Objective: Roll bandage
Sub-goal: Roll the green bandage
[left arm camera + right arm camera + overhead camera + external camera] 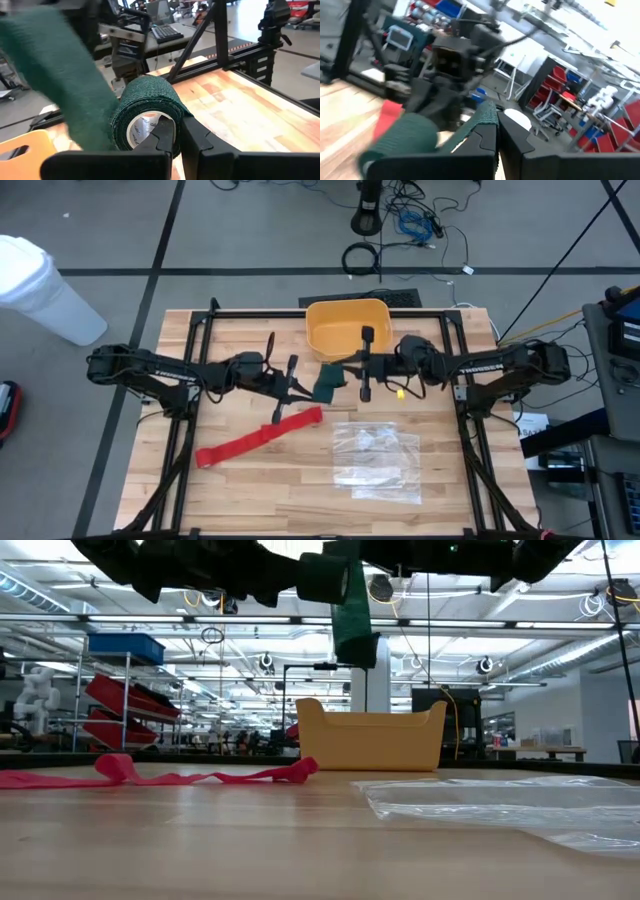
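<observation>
My left arm: dark, six-jointed, stretched inward from my left side, wrist raised off the table. My left gripper (303,387): two dark fingers (165,137) pinched together, tips pointing toward my right gripper.

My right arm: dark, six-jointed, reaching inward to meet it at like height. My right gripper (352,370): fingers (487,137) pressed fully together, just beside my left one.

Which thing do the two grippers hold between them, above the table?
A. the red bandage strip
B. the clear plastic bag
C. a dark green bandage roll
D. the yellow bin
C: the left gripper pinches the green roll and the right gripper its loose end, while the red bandage lies on the table.
</observation>
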Robot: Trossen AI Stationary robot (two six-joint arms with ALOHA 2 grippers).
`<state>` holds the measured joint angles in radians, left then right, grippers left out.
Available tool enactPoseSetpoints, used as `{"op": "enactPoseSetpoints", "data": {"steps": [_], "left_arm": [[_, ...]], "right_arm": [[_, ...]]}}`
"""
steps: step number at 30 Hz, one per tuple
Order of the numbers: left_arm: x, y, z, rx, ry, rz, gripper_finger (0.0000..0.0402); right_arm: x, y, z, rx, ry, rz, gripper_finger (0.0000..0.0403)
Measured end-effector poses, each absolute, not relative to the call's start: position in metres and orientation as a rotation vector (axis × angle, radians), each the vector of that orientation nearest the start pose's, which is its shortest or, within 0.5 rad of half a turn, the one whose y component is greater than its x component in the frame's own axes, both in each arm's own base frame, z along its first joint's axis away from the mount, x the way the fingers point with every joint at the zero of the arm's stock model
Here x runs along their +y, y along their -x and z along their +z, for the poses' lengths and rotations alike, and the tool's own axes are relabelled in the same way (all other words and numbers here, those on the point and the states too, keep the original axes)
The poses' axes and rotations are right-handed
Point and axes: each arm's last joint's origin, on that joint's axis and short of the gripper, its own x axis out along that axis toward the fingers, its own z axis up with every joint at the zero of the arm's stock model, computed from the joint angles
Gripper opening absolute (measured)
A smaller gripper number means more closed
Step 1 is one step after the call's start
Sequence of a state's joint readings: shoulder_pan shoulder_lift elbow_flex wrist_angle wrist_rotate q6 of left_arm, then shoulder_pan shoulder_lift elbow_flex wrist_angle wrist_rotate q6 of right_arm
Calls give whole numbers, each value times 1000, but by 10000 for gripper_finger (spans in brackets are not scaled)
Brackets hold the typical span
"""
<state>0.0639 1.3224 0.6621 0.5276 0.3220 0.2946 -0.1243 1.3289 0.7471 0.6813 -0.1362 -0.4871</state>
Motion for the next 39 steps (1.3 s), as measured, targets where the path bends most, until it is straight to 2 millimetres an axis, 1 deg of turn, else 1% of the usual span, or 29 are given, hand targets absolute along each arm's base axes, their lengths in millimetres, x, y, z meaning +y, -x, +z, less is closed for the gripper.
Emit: {"op": "enactPoseSetpoints", "data": {"steps": [8,12,16,20,24,27,32,36,39], "left_arm": [[17,-280,242,128,-273,-147,13],[20,-280,243,129,-286,-95,13],[22,-280,243,126,-307,-79,13],[22,-280,246,102,-326,-73,13],[22,-280,246,91,-339,-88,13],[21,-282,243,102,-337,-110,13],[21,-290,234,125,-351,-170,13],[20,-298,231,128,-356,-228,13],[16,-301,230,118,-376,-284,13]], "right_arm": [[-5,-291,283,-101,606,62,0],[1,-291,280,-86,653,84,0],[1,-291,275,-41,684,102,0],[1,-296,269,-22,701,87,3],[-1,-303,265,-23,770,-4,26],[-5,-303,268,-33,800,-109,33],[-10,-303,273,-72,803,-148,5],[-15,-305,275,-27,793,-169,2],[-18,-305,278,12,787,-268,1]]}}
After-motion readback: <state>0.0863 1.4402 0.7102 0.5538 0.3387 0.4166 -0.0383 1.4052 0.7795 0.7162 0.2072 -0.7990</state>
